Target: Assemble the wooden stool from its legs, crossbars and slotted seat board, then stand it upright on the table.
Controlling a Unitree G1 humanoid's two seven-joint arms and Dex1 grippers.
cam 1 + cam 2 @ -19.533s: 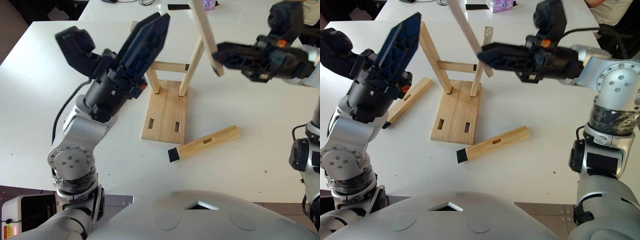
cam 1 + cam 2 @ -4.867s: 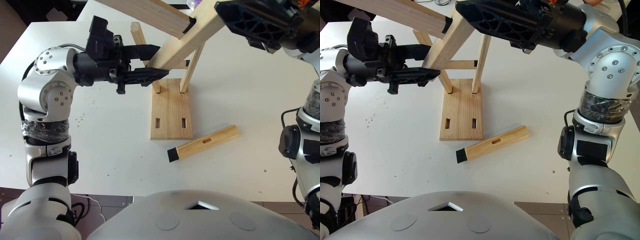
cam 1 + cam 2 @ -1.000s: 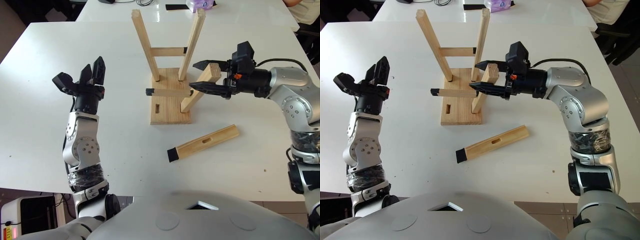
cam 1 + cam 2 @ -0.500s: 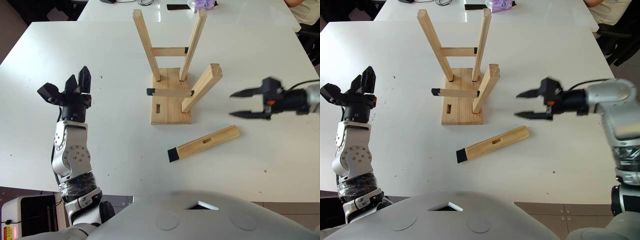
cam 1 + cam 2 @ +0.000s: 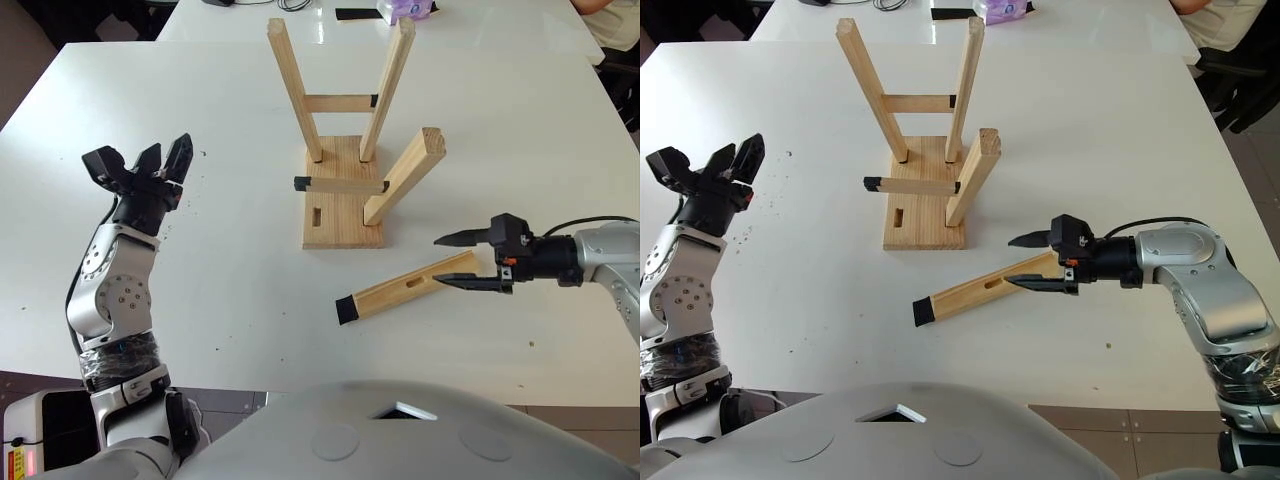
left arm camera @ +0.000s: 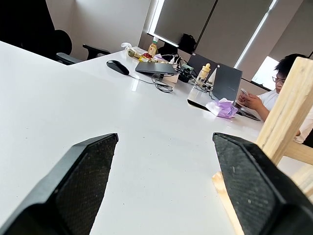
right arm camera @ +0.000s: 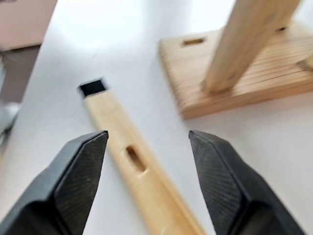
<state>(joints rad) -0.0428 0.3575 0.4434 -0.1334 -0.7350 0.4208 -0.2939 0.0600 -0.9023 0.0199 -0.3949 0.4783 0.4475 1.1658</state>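
2 legs (image 5: 293,90) stand upright in the far slots of the seat board (image 5: 335,232), joined high up by a crossbar (image 5: 338,103). The board lies flat on the white counter (image 5: 200,100), its long axis running away from me. A 3rd leg (image 5: 405,175) sits in the near right slot, tilted so its top leans out to the right. A 2nd crossbar (image 5: 340,185) runs level from that leg toward the left, its black-tipped free end hanging above the board's left edge, over the near left slot (image 5: 315,215).

The 4th leg (image 5: 405,286) lies flat on the counter just near-right of the board. Its long axis runs from a black-capped end (image 7: 92,88) on the near left up to the far right, with a mortise slot facing up.

My right gripper (image 5: 440,262) is low at that leg's far-right end, jaws apart, with the 2 fingers (image 7: 78,171) still above the leg. Neither pad touches the wood. From the right wrist, the tilted leg and the board's near corner stand just beyond the loose leg.

My left gripper (image 5: 140,160) is raised over the left side of the counter, jaws spread wide and holding nothing, well apart from the stool.

A purple packet (image 5: 405,8) lies on a 2nd counter (image 5: 480,25) behind.
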